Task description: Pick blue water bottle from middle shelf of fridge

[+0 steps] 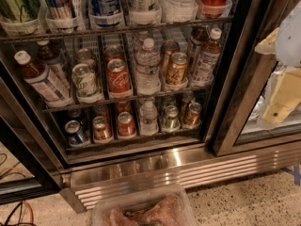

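"Dark wire makes the middle shelf of the fridge. Where on it stands the blue water bottle?"

"In the leftmost lane, at the front, against the rail. It has a white cap, brown liquid and a pale bluish label. It is taller than the cans, so its neck is free to be taken."

"And to its right?"

"A green-and-white can, then a red can, a clear water bottle and an orange can. Each has its own lane. The thin dividers probably keep the rows straight, and the front rail stops the first drink from sliding out."

"At the right end there is a bottle of the same kind."

"Yes, a second brown bottle, also with a white cap. The two are easy to confuse. The left one is taken as the target because its label looks bluer, but this is only a judgement."

"Where is the gripper?"

"The gripper is far to the right, outside the shelves, before the glass door and well apart from the blue water bottle. It is open. No bottle is seen in it. The reach seems not yet begun, and the arm would have to cross every lane to the left."
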Tool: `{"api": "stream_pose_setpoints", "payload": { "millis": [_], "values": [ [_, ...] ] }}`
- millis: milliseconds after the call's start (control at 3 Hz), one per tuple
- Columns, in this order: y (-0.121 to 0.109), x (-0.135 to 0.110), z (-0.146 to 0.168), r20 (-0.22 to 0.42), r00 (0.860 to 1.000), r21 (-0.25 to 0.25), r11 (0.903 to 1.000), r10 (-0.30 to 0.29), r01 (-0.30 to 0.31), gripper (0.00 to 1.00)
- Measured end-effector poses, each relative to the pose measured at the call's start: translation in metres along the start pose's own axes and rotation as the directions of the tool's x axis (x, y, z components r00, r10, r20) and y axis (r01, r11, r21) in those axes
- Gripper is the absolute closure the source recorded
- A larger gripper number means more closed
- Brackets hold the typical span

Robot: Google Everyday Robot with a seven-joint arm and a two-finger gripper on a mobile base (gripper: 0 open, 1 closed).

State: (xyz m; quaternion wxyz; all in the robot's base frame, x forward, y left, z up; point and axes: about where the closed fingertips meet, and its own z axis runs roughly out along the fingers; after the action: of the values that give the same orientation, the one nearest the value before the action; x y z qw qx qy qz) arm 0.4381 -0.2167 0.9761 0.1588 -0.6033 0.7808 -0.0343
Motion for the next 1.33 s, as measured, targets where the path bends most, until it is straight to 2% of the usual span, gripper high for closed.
{"api": "stream_pose_setpoints", "payload": {
  "millis": [667, 1000, 1333],
  "values": [
    [0.009, -0.006, 0.005, 0.001, 1.000, 0.010, 0.9999, 0.012, -0.012, 0.00],
    [0.026, -0.020, 0.022, 0.026, 0.999, -0.014, 0.9989, 0.046, -0.045, 0.00],
    [0.042, -0.033, 0.040, 0.056, 0.996, -0.071, 0.9955, 0.067, -0.063, 0.00]
  ]
}}
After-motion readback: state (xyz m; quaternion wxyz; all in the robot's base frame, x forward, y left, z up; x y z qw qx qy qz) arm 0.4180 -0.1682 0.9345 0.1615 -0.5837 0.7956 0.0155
